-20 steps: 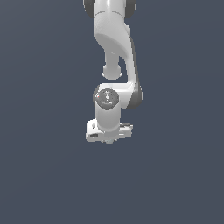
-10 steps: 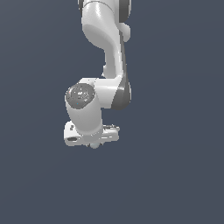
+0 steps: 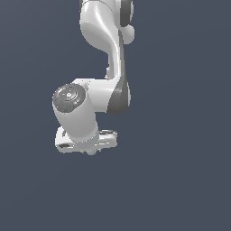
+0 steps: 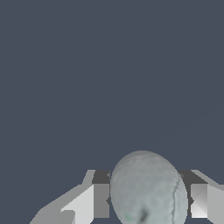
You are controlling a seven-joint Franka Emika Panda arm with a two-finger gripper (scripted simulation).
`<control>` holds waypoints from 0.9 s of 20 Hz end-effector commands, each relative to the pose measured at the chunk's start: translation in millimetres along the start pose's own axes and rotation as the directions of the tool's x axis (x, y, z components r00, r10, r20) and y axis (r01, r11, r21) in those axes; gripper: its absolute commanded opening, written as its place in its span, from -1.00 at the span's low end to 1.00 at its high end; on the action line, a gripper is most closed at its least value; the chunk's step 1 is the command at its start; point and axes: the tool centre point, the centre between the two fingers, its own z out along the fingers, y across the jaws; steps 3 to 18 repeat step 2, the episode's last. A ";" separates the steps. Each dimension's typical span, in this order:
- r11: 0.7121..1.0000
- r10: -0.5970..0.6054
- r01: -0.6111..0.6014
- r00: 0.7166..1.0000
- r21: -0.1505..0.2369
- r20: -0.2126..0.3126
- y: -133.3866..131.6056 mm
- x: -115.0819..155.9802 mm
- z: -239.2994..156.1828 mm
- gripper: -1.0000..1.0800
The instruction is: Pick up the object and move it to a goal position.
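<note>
In the wrist view the pale grey-green ball [image 4: 146, 188] sits between my two fingers [image 4: 101, 200], and both pads touch its sides. My gripper [image 4: 149, 202] is shut on the ball, with only flat dark blue-grey background behind it. In the exterior view the white arm hangs down, and the gripper [image 3: 88, 150] points away below the wrist. The hand hides most of the fingers and part of the ball there.
Both views show only a plain dark blue-grey background. No table, goal marker or other object is in sight.
The arm has swung toward the exterior view's left and looms larger, with the wrist tilted more. The gripper end has moved left with it.
</note>
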 end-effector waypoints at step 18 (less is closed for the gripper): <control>1.000 -0.001 0.001 1.000 -0.001 0.000 1.4 1.4 -1.6 -1.00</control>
